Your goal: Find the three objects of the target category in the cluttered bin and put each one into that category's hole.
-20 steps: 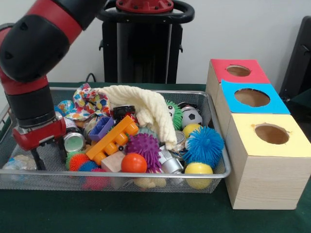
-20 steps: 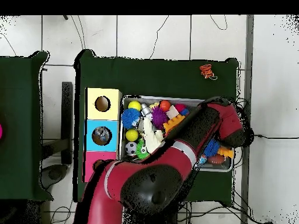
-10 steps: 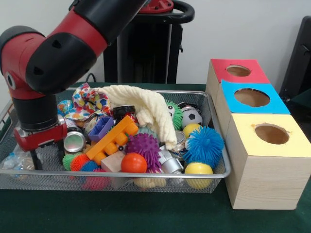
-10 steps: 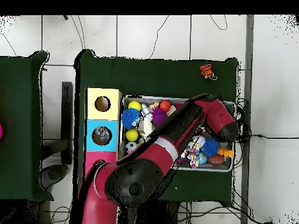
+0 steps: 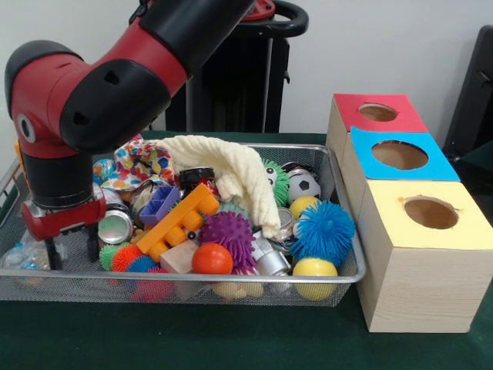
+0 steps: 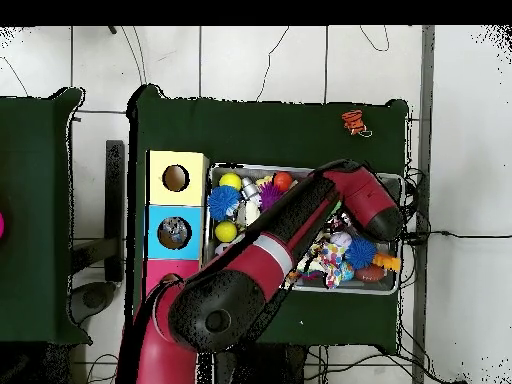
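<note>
The bin (image 5: pixel 348 271) lies under me, its toys heaped from the middle to the right end beside the three holed boxes (image 5: pixel 420 231). My gripper (image 5: pixel 69 248) hangs at the left end, fingers parted and empty, near a silver can (image 5: pixel 115 226). Dropping here, a finger could snag the mesh or the crinkly plastic (image 5: pixel 23 256).

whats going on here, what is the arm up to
A red and black robot arm has its gripper lowered into the left end of a wire mesh bin crammed with toys, cans and cloth. Its two fingers stand open and hold nothing; a silver can lies just beside them. To the right of the bin stands a wooden box with three holes, topped red, blue and yellow. Nothing appears to be on its way to a hole yet.
</note>
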Robot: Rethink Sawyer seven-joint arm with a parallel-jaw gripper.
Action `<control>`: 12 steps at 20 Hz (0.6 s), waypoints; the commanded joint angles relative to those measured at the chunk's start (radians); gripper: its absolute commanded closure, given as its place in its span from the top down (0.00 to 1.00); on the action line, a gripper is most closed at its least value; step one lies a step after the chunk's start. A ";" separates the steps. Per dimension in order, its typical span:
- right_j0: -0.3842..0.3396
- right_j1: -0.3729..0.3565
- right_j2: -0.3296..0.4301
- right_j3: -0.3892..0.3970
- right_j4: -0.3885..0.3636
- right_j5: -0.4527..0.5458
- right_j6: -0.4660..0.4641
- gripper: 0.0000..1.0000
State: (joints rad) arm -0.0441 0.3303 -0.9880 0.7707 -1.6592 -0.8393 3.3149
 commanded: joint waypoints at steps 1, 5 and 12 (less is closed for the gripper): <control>-0.019 0.088 0.026 -0.010 0.008 0.156 0.033 1.00; -0.007 0.065 0.013 0.024 0.040 0.206 0.056 1.00; 0.003 0.094 -0.059 0.053 0.040 0.261 0.170 1.00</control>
State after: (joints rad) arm -0.0238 0.3675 -1.0466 0.7752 -1.6563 -0.6968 3.3149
